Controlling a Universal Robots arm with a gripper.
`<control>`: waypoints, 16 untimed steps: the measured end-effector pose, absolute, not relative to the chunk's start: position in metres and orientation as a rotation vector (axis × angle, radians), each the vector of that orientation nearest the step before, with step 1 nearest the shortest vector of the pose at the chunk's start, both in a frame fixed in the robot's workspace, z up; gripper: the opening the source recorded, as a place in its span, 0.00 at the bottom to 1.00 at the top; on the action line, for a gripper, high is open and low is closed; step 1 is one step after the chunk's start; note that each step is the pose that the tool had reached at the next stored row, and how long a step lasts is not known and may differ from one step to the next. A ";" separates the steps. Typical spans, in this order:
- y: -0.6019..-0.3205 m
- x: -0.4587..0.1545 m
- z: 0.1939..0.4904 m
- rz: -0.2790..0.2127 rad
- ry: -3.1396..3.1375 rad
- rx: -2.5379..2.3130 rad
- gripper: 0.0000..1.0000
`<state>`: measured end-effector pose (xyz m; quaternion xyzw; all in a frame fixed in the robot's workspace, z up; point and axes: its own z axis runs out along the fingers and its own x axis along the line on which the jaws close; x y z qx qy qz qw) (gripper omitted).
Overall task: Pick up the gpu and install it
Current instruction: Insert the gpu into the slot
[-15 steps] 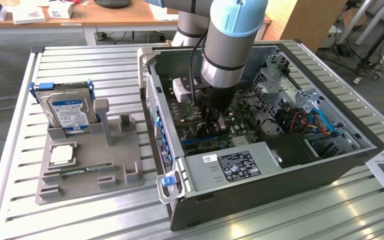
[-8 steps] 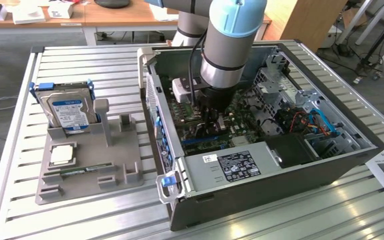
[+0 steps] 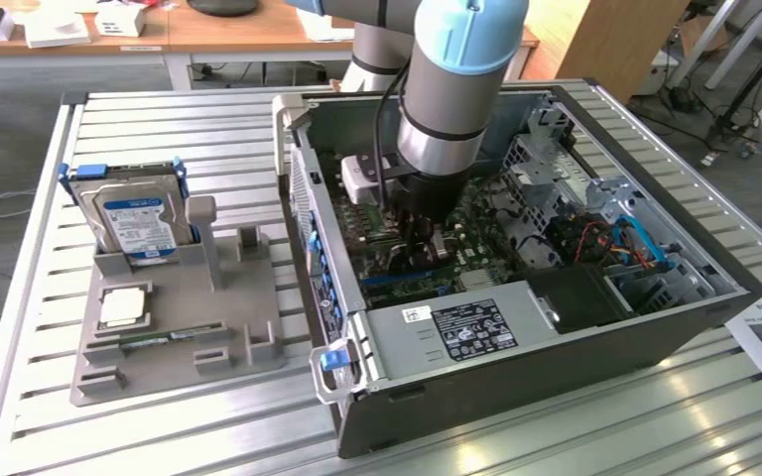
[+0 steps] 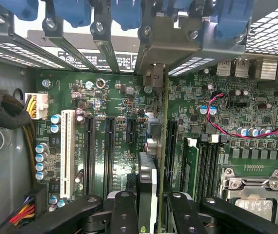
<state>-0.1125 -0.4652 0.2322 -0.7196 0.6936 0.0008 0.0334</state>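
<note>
The gpu (image 4: 161, 146) stands on edge over the green motherboard (image 4: 114, 97), a thin board with a silver finned block on one side. Its metal bracket end (image 4: 153, 78) reaches the case's rear slot openings. My gripper (image 4: 154, 214) is shut on the card, with a black finger (image 4: 124, 214) on each side of it. I cannot tell whether the card's lower edge sits in a slot. In the exterior view my gripper (image 3: 421, 238) is lowered deep into the open computer case (image 3: 540, 327), close to the rear wall.
Beside the card lie a white slot (image 4: 67, 151), black slots (image 4: 89, 151), a red-black wire (image 4: 227, 122) and the processor socket (image 4: 248, 187). On the exterior view's left, a grey fixture (image 3: 222, 337) holds a hard drive (image 3: 136, 223) and a memory stick (image 3: 150, 340).
</note>
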 end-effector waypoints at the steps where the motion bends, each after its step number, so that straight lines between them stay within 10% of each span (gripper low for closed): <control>1: -0.465 -0.113 0.232 0.002 2.133 -2.214 0.28; 16: -0.465 -0.114 0.231 -0.005 2.130 -2.211 0.28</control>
